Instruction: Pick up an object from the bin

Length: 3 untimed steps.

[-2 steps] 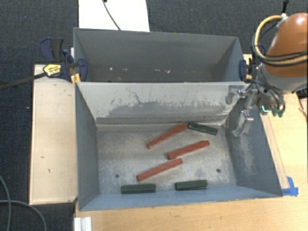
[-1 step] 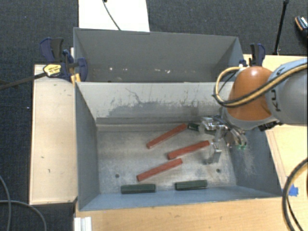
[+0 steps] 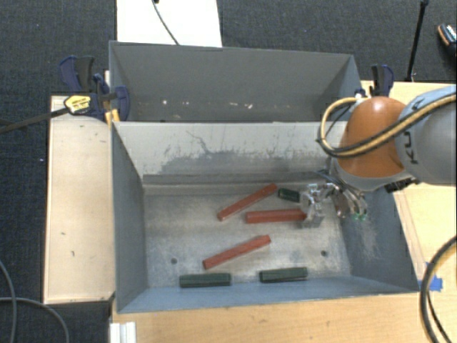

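A grey metal bin [image 3: 128, 213] seen from above, with loose sticks scattered on its floor. Farthest left, along the near wall, lies the left green bar [image 3: 205, 281], dark and flat. Right of it and further in, the low red stick [image 3: 237, 252] lies on a slant, apart from everything else. Beyond that, the upper red stick [image 3: 246, 201] slants up toward the far wall. Just beneath its right half lies the level red stick [image 3: 275, 217], nearly horizontal; the two are close, and whether they touch cannot be told. Along the near wall the right green bar [image 3: 283, 274] lies well clear of the rest. A green stub [image 3: 288, 194] sits just beside the upper stick's right end. The arm [image 3: 371, 148], under an orange cover, reaches in from the right. Its jaws are down at the right end of the level red stick, with the green stub crowding close beside them. Whether the jaws are released or clenched cannot be told.
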Each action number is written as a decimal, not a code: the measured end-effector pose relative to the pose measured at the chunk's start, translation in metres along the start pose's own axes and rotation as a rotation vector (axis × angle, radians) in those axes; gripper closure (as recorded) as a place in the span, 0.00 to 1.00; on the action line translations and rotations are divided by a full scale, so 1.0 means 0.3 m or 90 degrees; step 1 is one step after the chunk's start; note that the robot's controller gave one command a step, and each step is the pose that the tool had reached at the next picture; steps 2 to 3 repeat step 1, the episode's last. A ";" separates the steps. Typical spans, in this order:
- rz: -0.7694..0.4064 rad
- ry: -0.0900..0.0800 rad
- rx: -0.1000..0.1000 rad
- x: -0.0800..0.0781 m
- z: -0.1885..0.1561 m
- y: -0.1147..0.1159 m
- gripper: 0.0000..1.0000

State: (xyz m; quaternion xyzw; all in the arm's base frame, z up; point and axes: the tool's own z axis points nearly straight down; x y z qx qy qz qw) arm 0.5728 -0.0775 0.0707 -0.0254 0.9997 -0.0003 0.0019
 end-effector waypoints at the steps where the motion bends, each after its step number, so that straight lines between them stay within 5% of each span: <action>1: 0.017 -0.004 0.001 0.105 -0.469 -0.062 1.00; 3: 0.017 -0.004 0.001 0.105 -0.469 -0.062 1.00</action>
